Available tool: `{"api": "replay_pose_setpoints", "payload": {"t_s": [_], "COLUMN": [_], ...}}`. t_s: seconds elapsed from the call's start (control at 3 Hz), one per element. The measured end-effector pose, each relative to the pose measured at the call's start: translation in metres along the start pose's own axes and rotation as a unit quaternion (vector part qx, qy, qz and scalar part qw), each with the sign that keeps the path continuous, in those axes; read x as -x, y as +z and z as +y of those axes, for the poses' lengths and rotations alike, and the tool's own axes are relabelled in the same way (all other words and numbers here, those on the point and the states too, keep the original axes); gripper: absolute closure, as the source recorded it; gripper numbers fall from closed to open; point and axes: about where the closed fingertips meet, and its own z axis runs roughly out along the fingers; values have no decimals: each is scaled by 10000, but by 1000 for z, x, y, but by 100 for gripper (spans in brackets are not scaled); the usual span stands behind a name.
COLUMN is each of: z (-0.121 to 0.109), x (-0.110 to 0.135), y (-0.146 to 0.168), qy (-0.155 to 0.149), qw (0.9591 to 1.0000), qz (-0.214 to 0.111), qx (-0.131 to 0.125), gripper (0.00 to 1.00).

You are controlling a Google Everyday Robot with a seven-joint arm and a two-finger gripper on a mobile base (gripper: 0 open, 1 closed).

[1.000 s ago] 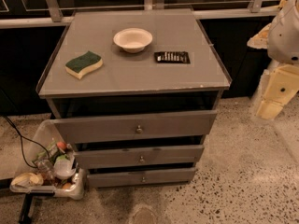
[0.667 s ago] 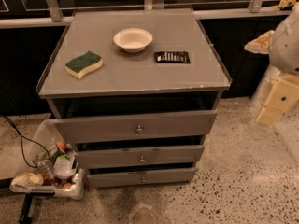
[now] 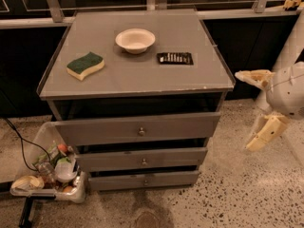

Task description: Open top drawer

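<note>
Currently, the top drawer point(image 3: 104, 129) is seen shut in the front of the grey cabinet point(image 3: 216, 106), its tall panel flush with the two slimmer drawers point(image 3: 109, 159) beneath it, and a small round knob point(image 3: 141, 131) is fixed at its centre. What lies inside the drawer cannot be told, since only a dark gap is shown above its front. On the cabinet's top surface point(image 3: 142, 75) a white bowl point(image 3: 135, 39) is placed upright near the back, a green and yellow sponge point(image 3: 85, 65) is laid to the left of it, and a flat black object point(image 3: 175, 58) is laid to the right. A clear plastic bin point(image 3: 44, 133) is set on the floor against the cabinet's lower left corner, and it is crowded with small bottles and containers point(image 3: 59, 167). The hand point(image 3: 247, 110) is held well to the right of the cabinet, apart from the drawer, with its two pale fingers point(image 3: 254, 77) spread wide and nothing gripped between them.
</note>
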Motion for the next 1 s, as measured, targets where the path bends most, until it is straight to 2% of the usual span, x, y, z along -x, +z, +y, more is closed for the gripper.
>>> {"api": "replay_pose_setpoints", "payload": {"t_s": [0.33, 0.67, 1.0], "z": [1, 1, -2], "x": [9, 11, 4], "y": [0, 14, 54], "qy": [-275, -301, -262], "qw": [9994, 9993, 9994], "qz": [-198, -217, -149], "qx": [-2, -50, -158], "gripper": [0, 0, 0]}}
